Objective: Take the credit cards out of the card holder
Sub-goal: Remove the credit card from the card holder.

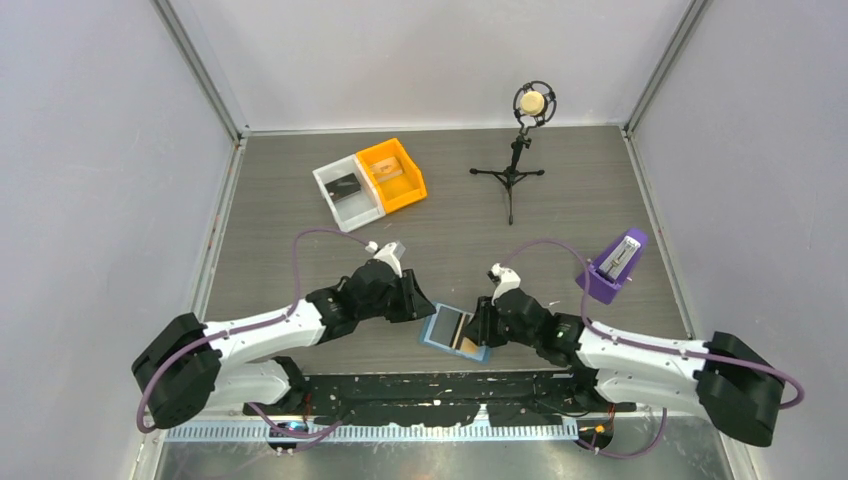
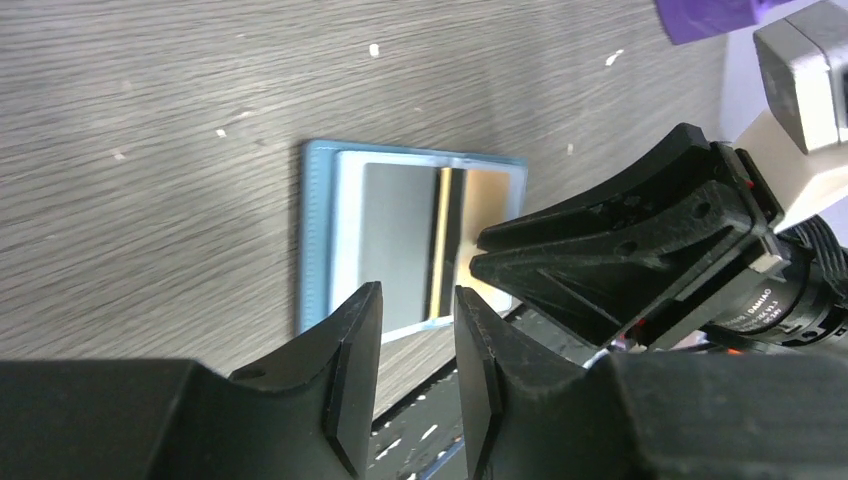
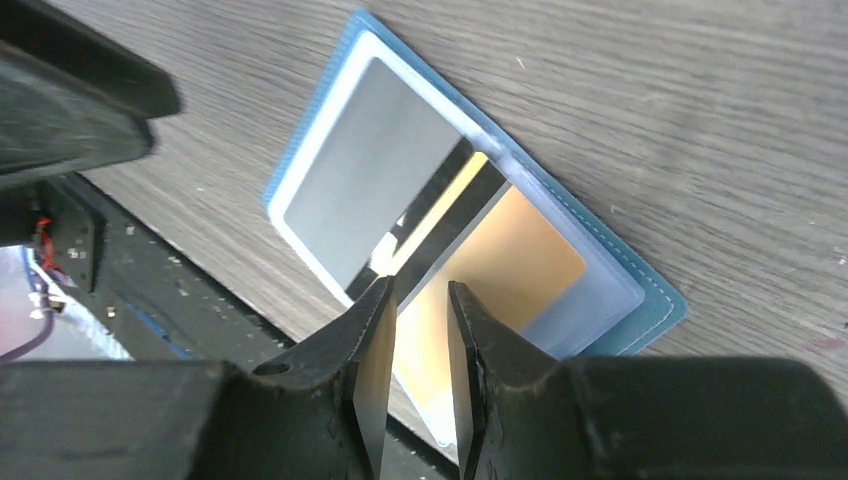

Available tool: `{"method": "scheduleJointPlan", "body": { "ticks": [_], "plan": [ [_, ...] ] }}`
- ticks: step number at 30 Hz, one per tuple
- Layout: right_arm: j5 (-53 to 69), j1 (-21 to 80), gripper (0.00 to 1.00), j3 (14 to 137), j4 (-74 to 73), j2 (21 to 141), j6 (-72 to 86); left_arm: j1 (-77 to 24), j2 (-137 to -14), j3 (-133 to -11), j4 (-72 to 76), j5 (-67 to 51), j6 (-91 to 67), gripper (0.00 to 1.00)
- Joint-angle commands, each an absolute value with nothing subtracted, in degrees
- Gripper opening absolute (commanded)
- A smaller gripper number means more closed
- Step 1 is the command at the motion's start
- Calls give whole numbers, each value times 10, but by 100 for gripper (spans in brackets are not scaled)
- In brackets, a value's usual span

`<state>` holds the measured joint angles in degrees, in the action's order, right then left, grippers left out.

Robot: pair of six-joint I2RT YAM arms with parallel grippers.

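Blue card holder [image 1: 438, 328] open, long axis left-right.

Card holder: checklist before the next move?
1. Card holder open and lying flat: ok.
2. Gold card exposed for grasping: ok.
3. Right pincer lined up over Gold card's edge: ok.
4. Right pincer gripping Gold card: cannot tell.
5. Left pincer bracing Card holder: no; jaws apart, nothing between them.
6. Both arms clear of each other: ok.
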<state>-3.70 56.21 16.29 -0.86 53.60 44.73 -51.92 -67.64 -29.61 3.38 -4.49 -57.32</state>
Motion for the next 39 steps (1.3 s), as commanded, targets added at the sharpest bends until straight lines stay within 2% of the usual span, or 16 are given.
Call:
{"method": "scheduleJointPlan", "body": {
  "ticks": [1, 8, 16, 20, 28, 39],
  "plan": [
    [-14, 540, 32, 147, 82, 608, 432, -512, -658, -294, -31, -6, -541, 35],
    [53, 504, 31, 176, 115, 732, 361, -509, -654, -278, -36, -10, -542, 35],
    [71, 465, 31, 249, 72, 783, 293, -510, -663, -260, -6, -35, -554, 33],
    [66, 459, 31, 261, 46, 779, 288, -510, -673, -257, 8, -39, -554, 34],
    [54, 459, 37, 252, 23, 731, 355, -510, -715, -262, 48, -54, -552, 33],
    [24, 459, 39, 231, 23, 685, 467, -509, -778, -342, 17, -40, -508, 34]
  ]
}}
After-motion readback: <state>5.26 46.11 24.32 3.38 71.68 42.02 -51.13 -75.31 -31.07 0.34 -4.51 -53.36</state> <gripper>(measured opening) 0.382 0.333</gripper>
